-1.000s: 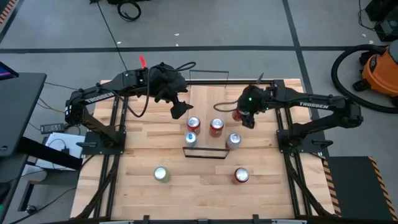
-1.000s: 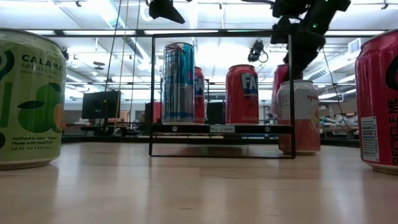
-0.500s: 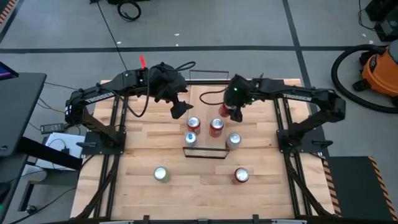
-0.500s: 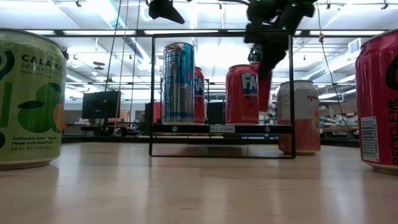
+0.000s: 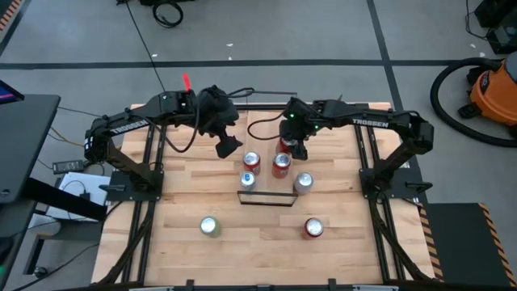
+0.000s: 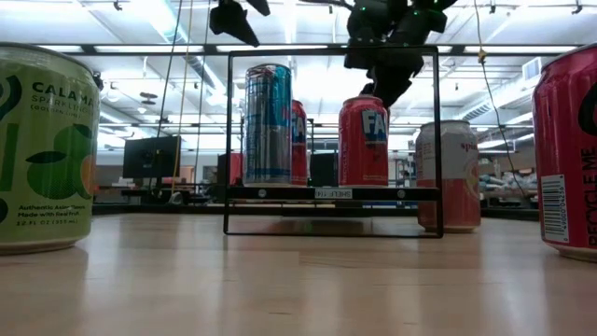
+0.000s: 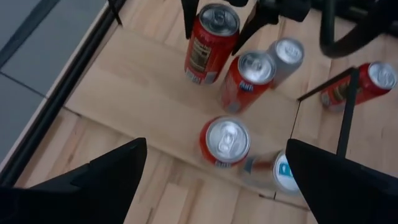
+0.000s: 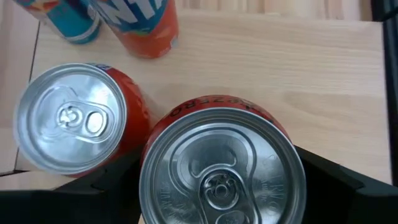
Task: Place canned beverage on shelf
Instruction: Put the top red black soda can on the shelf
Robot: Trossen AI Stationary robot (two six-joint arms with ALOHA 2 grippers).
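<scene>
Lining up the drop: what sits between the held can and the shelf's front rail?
A red can on the shelf, just in front of the held can; the high view shows it.

Both arms are dark, almost black, made of long slim links with rounded joints. Each forearm carries the white word TROSSEN. The left arm [image 5: 137,125] has a small red tag near its wrist and loose black cables that loop around the wrist. The right arm [image 5: 380,123] shows a small green light near its wrist. The left hand [image 5: 227,145] and the right hand [image 5: 292,145] have two dark, flat, wedge-shaped fingers [image 7: 93,186]. Each arm stands on a black frame base.
</scene>
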